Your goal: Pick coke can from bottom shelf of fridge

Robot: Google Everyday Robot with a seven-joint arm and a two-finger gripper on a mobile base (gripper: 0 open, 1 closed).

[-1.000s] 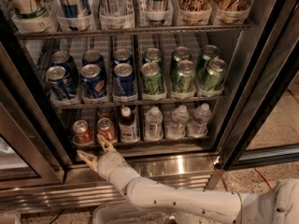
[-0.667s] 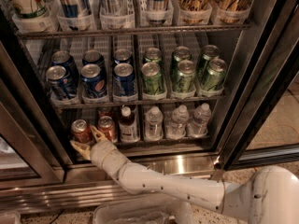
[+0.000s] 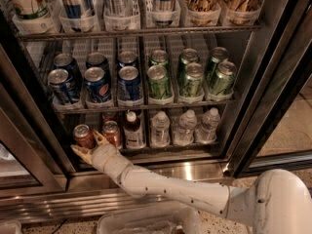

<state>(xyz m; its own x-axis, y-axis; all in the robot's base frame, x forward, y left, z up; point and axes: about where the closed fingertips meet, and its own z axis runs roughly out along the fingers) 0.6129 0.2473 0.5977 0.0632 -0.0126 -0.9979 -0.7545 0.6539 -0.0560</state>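
Note:
Two red coke cans stand at the left of the bottom shelf point(image 3: 146, 152) of the fridge point(image 3: 253, 106), the left one point(image 3: 83, 134) and the right one point(image 3: 112, 132). My white arm reaches in from the lower right. My gripper point(image 3: 89, 145) is open at the foot of the left coke can. One tan finger point(image 3: 100, 138) points up between the two cans. The other finger point(image 3: 79, 153) lies low at the left can's front left. The can's base is partly hidden behind the gripper.
A dark drink bottle point(image 3: 132, 129) and three clear water bottles point(image 3: 185, 127) stand to the right on the same shelf. Blue cans point(image 3: 97, 84) and green cans point(image 3: 190, 77) fill the rack above. The dark door frame point(image 3: 29, 130) is close on the left. A white bin point(image 3: 146, 223) sits below.
The gripper has moved left and deeper into the shelf, from in front of the right red can to the foot of the left one. The left can has moved slightly left and back.

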